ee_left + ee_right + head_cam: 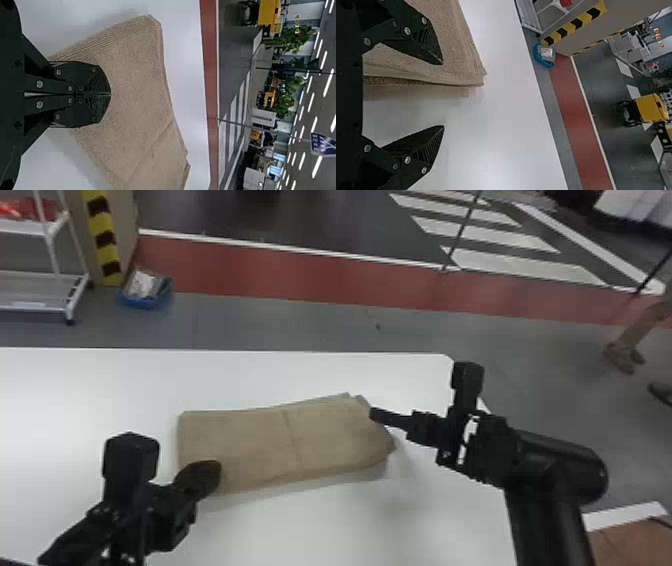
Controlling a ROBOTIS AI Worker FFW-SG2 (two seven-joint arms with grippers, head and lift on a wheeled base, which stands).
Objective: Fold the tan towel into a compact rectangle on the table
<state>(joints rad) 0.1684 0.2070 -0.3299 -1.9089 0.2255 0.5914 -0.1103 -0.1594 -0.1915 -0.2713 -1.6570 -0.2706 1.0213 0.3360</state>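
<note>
White bench (280,535), red floor strip (300,275) beyond | left tool (217,470): pressed together, at near corner of tan towel (250,440) | right tool (373,415): spread, one finger over towel | towel: folded flat, between tools

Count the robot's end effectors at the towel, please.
2: the black two-fingered left end effector, shut over the near left corner of the tan fabric towel, and the matching right end effector, open by the towel's right end.
</note>
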